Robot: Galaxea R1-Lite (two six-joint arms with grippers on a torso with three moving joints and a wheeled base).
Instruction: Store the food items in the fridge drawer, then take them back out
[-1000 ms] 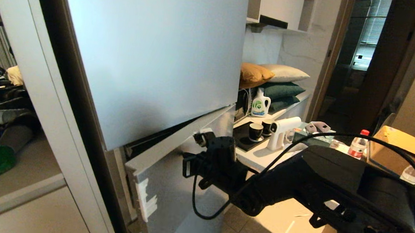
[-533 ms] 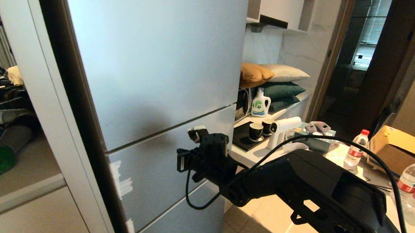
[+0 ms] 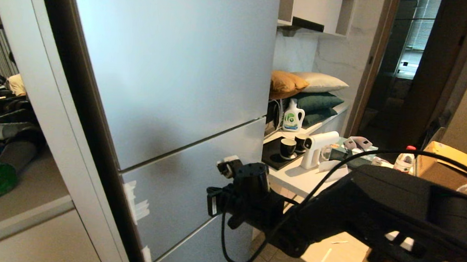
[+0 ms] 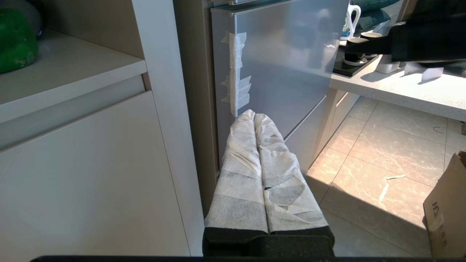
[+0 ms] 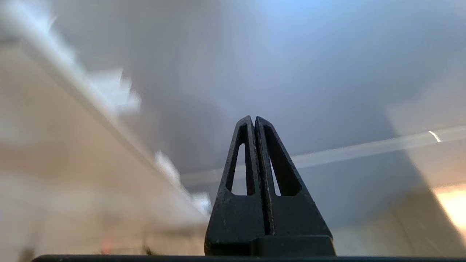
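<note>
Right claw (image 5: 254, 122) pinched — facing fridge door (image 3: 191, 172)

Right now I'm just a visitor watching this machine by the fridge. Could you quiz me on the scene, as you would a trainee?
1. True or false: the middle fridge door panel stands ajar.
2. The right gripper has its fingers: A) spread wide, B) pressed together, C) clamped on a cup.
3. What covers the left gripper?

Key:
1. False; it sits flush with the panels around it.
2. B; nothing is between them.
3. White cloth-like wrapping over both fingers.
</note>
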